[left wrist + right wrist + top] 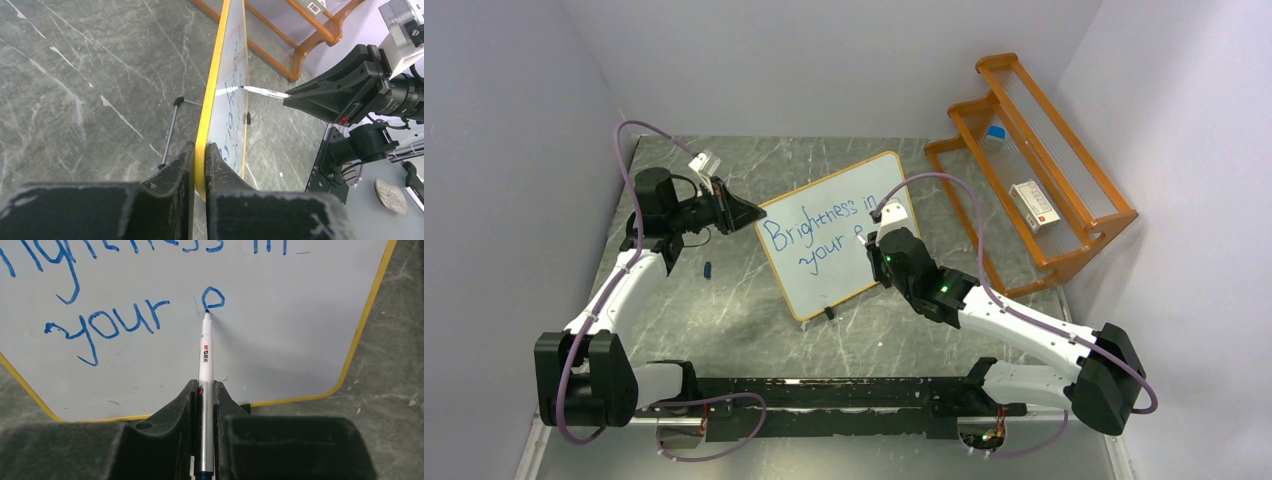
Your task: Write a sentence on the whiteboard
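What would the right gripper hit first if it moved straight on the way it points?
The orange-framed white whiteboard: the white marker clamped in the right gripper seems to touch it with its tip.

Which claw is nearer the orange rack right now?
Right. The right claw presses a marker to the whiteboard at its end toward the orange rack; the left claw clamps the whiteboard's opposite edge, farther away.

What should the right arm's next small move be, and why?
Probably sweep the white marker down and rightward to give the blue "e" its tail: only its loop is drawn, the tip sits at the loop's lower left, and the left tool pinches the orange-framed whiteboard.
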`<state>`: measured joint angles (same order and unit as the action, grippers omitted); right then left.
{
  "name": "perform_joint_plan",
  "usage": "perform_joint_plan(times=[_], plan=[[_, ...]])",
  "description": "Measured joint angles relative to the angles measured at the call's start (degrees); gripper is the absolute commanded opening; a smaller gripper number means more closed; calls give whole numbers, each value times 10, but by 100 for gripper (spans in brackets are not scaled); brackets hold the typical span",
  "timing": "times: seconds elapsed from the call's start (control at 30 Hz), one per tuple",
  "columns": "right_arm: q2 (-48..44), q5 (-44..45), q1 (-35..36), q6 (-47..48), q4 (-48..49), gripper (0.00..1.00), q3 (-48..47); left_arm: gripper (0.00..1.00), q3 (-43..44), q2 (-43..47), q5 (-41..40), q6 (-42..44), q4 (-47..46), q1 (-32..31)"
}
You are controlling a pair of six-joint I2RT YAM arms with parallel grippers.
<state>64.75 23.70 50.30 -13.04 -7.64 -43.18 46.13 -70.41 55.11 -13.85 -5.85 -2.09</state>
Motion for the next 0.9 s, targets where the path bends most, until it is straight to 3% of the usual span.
perform_joint_plan(times=[0.9], plan=[[-5,33,0,0,-15,0,0,5,0,0,0,0,0,0]])
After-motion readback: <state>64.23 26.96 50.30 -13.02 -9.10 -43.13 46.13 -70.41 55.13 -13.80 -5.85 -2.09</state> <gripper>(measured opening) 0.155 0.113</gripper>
